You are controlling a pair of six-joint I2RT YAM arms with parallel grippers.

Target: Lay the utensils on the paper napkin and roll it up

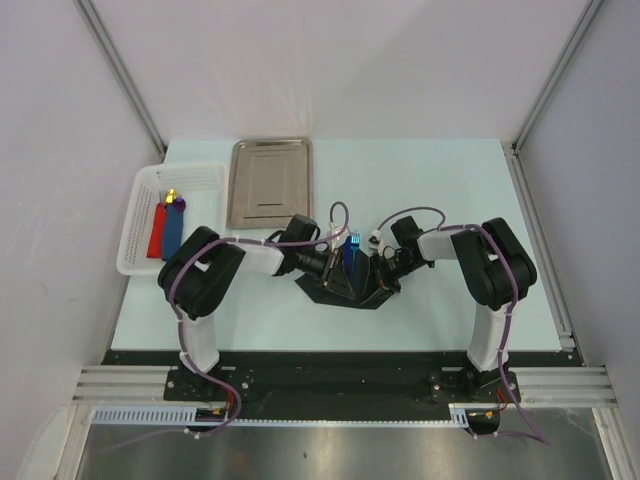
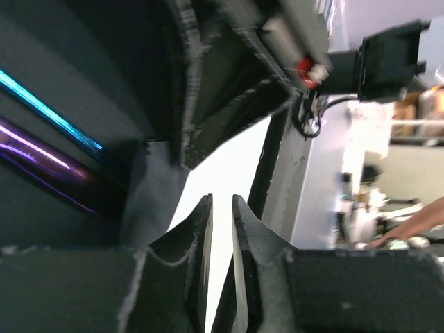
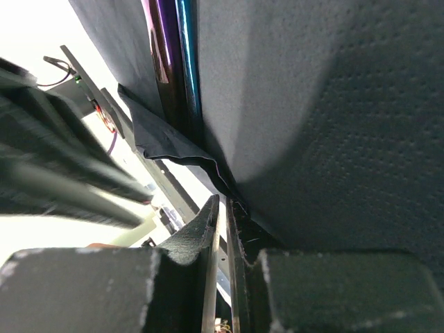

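The black paper napkin [image 1: 345, 293] lies partly folded up at mid-table, between both wrists. A bright blue utensil [image 1: 352, 252] pokes out of its far side. Seen from the left wrist, the blue utensil [image 2: 48, 111] and the purple utensil [image 2: 41, 156] lie side by side against the napkin [image 2: 83, 62]. The right wrist view shows the same pair, purple [image 3: 165, 55] and blue [image 3: 187, 62], in the napkin's [image 3: 333, 104] fold. My left gripper [image 2: 220, 200] [image 1: 335, 268] stands a narrow slit open beside the napkin, nothing in it. My right gripper [image 3: 223, 200] [image 1: 372, 268] pinches the napkin's edge at its tips.
A shiny steel tray [image 1: 270, 180] sits at the back, left of centre. A white basket [image 1: 200, 180] at the far left holds a flat red piece [image 1: 156, 232], a flat blue piece [image 1: 173, 232] and small bits. Both forearms crowd the table's middle.
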